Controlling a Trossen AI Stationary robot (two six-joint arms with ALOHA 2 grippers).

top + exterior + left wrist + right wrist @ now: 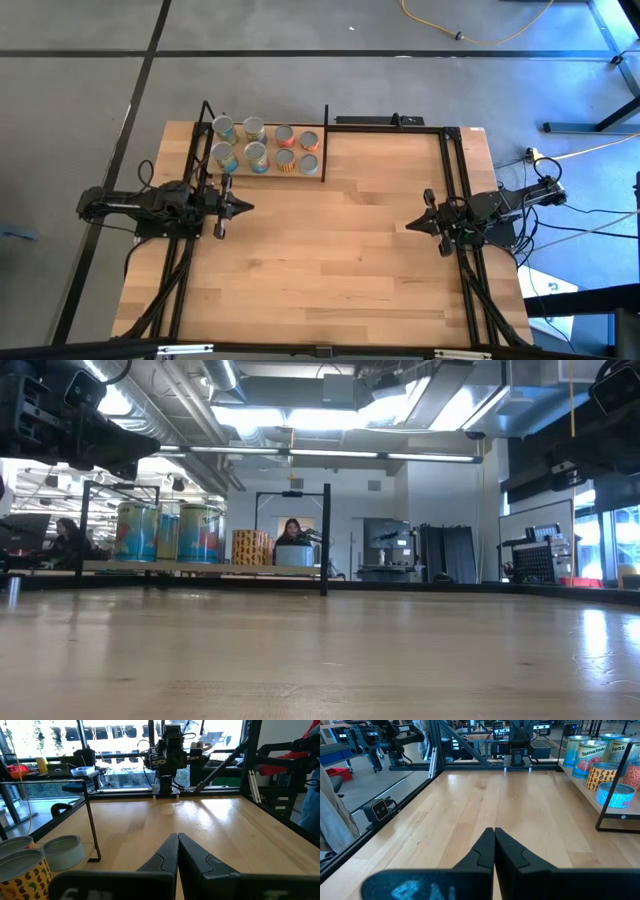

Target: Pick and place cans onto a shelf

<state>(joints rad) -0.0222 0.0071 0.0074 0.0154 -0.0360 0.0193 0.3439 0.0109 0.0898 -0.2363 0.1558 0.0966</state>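
Note:
Several cans [265, 146] with silver tops stand in two rows on the shelf [318, 172], a light board framed by black rods at the table's far left. Blue and orange labels show in the low view on the cans [170, 532] and in the right wrist view on the cans [600, 760]. My left gripper [246, 208] waits shut at the table's left side, just nearer than the shelf, pointing level toward the right. My right gripper [410, 226] waits shut at the table's right side, pointing left. In the wrist views my left gripper [178, 840] and my right gripper [494, 834] hold nothing.
Black frame rails [458, 200] run along the table's left and right sides beside the arms. The bare wooden tabletop [330, 260] spreads between the two grippers. A person [291, 532] sits in the room beyond the far edge.

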